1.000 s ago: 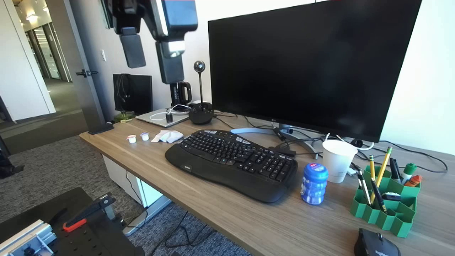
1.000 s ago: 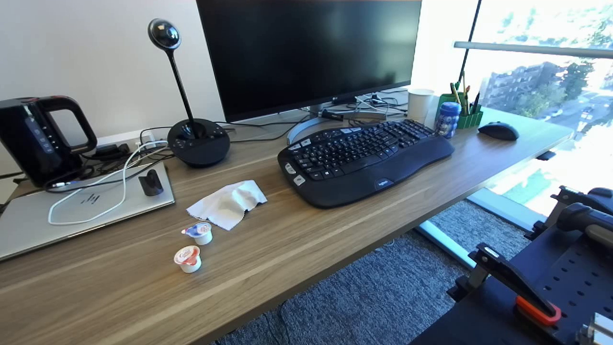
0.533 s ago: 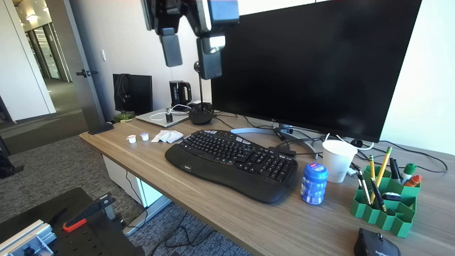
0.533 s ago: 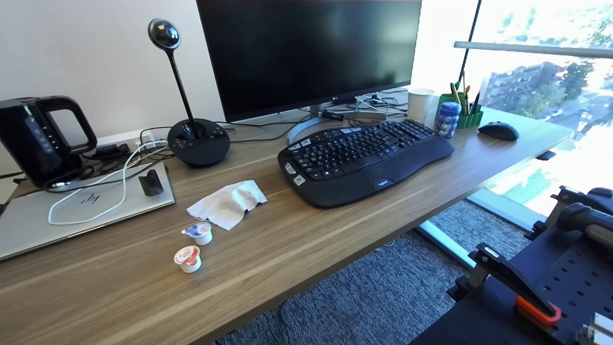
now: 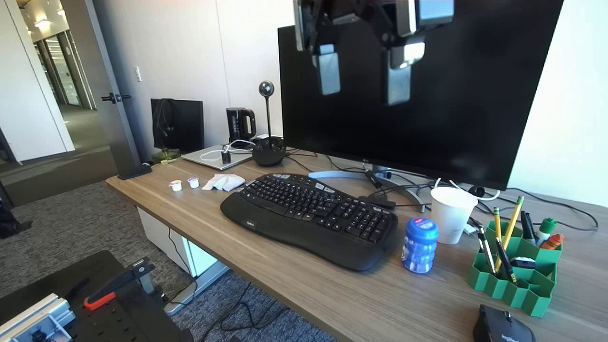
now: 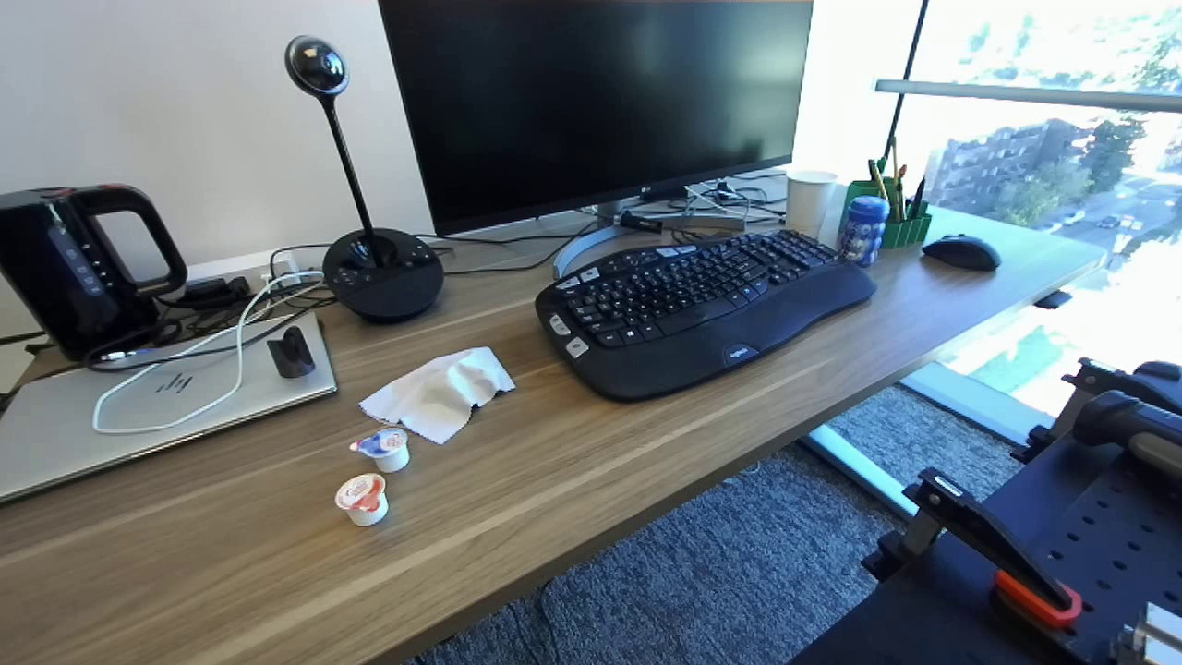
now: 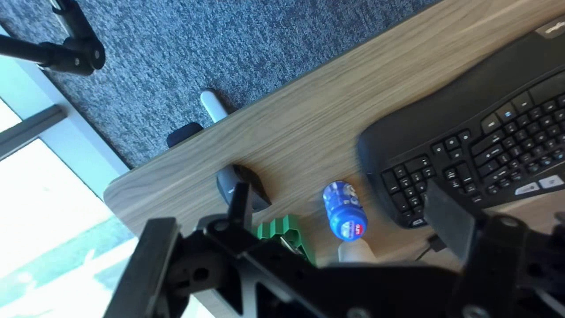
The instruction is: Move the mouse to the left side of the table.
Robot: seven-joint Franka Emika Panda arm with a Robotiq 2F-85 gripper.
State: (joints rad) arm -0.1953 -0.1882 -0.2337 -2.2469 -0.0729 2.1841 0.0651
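End effector (image 5: pixel 364 98) spread wide, nothing held; computer mouse (image 5: pixel 503 326) lies to its lower right in an exterior view.

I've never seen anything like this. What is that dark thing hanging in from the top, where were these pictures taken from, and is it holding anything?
That is the gripper, the pinching hand of a robot arm. It is open and holds nothing. Two cameras stand apart from the robot and look across the wooden desk from different places; a third rides on the robot's wrist and looks down past the gripper. Near one end of the desk lies the computer mouse, which should go to the left side. Near it stand a green pen holder, a blue gum bottle and a white paper cup. A black keyboard lies in front of the monitor. Further along are a white cloth, two creamer cups, a silver laptop and a kettle.
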